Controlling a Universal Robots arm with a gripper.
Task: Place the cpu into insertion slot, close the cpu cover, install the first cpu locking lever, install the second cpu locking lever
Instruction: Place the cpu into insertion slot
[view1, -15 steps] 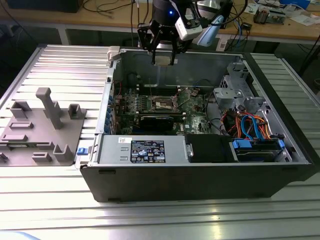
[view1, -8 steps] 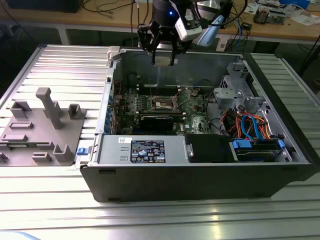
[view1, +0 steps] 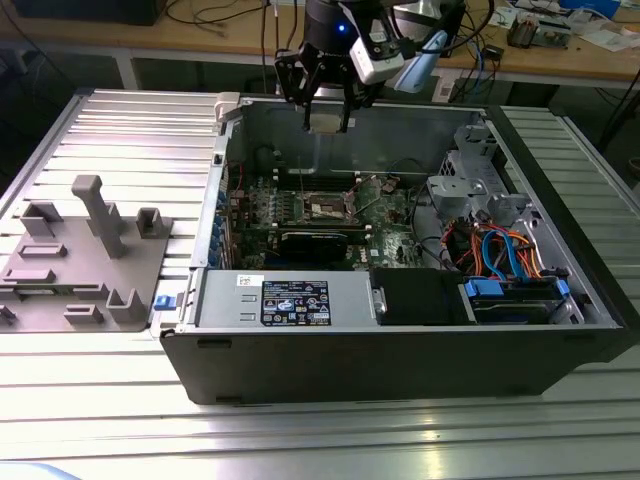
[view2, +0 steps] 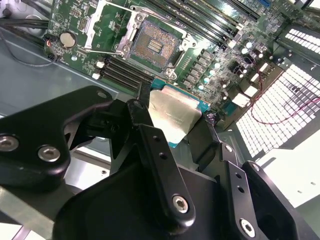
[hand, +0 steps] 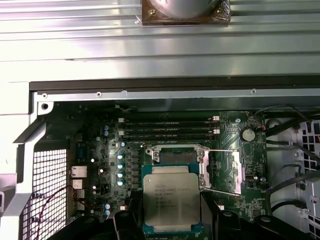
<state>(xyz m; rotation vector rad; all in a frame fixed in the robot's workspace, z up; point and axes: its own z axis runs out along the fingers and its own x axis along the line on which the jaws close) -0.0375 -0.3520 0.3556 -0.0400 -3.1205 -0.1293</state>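
Fingers (view2: 141, 116) clamped on the flat square silver-grey cpu (view2: 172, 116) by two opposite edges, held above the open black computer case (view1: 400, 360).
Edge grip keeps its underside clear, I judge. Square dark-centred insertion slot (view2: 155, 45) on the green board (view2: 80, 20) lies bare below, well apart; thin silver cpu cover (view2: 106, 20) swung open beside it.

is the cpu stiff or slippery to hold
Probably stiff: the cpu is a flat metal-topped plate. Likely slippery, since the gripper pinches only its thin smooth edges. It could tilt if the grip slackens.
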